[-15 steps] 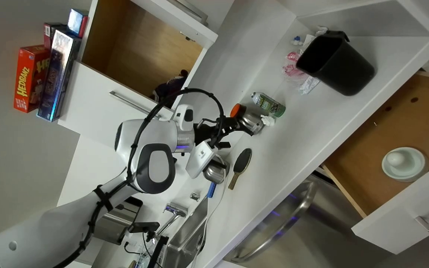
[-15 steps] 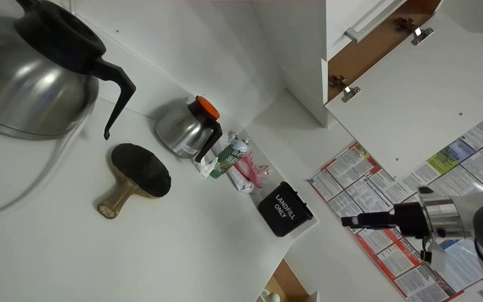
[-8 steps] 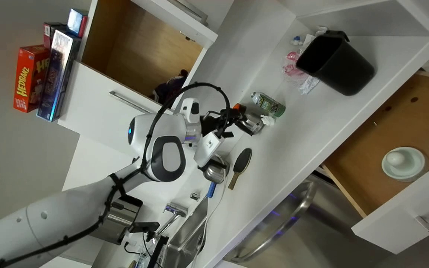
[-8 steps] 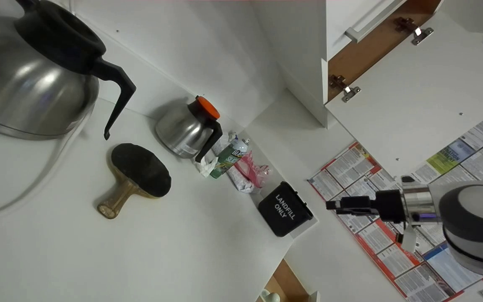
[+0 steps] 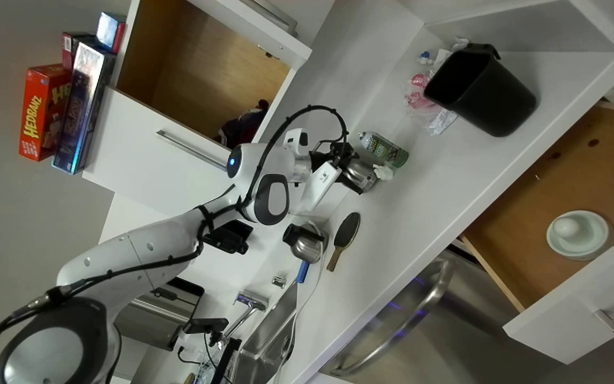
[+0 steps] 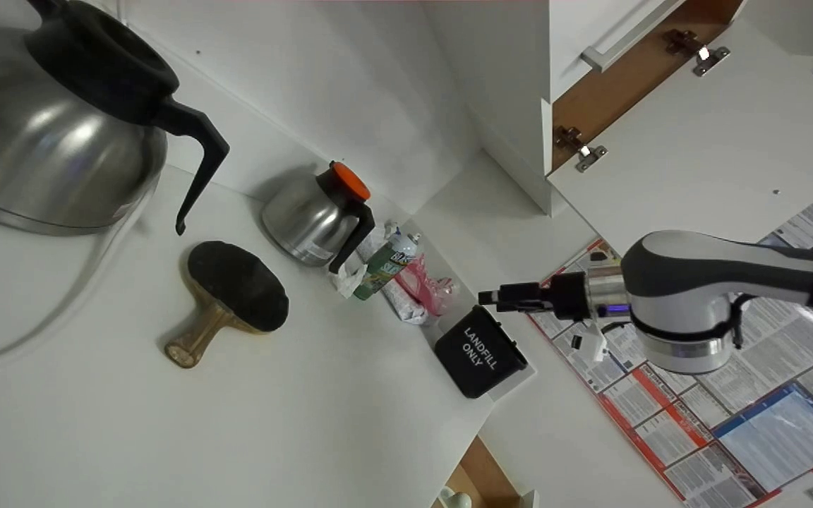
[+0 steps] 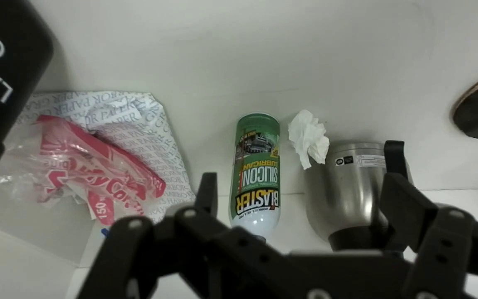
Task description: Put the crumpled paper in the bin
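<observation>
The crumpled paper is a small white wad on the white counter. It shows in the wrist view and in both exterior views. It lies between a green spray can and a steel carafe. The bin is black, marked "LANDFILL ONLY", and stands further along the counter; it also shows in the wrist view and in an exterior view. My gripper is open and empty, its fingers wide apart, above the counter objects and apart from the paper.
A pink and clear plastic bag on printed paper lies between can and bin. A dark paddle lies on the counter. A large steel pot stands by the wall. An open drawer juts below the counter. An open cabinet hangs above.
The arm has moved forward over the counter, toward the carafe, can and bin. In the exterior views the gripper has shifted right and up, and left and up. The objects have not moved.
</observation>
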### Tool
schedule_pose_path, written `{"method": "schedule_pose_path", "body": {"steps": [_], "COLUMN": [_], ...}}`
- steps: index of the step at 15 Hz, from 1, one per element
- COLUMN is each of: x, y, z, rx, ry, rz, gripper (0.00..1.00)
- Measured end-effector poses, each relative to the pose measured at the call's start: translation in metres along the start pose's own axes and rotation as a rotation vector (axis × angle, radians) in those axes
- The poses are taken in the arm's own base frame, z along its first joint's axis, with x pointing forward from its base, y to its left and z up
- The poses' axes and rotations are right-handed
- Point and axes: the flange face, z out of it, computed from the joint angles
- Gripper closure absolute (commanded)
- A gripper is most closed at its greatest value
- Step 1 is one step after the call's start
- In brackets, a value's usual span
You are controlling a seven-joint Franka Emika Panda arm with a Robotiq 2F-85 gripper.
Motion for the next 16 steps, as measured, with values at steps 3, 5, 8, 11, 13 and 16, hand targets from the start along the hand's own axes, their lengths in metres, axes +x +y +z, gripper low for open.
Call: {"method": "schedule_pose_path", "body": {"steps": [3, 5, 8, 11, 13, 16], "x": [0.012, 0.014, 0.015, 0.017, 0.018, 0.021], "y": [-0.003, -0.007, -0.024, -0.041, -0.041, -0.043], "z": [0.044, 0.076, 0.122, 0.152, 0.155, 0.157], "rx": [0.001, 0.004, 0.028, 0.048, 0.047, 0.042], "ry": [-0.025, -0.054, -0.088, -0.103, -0.102, -0.107], "rz": [-0.031, -0.045, -0.076, -0.1, -0.102, -0.123], "gripper": [0.0, 0.0, 0.0, 0.0, 0.0, 0.0]}}
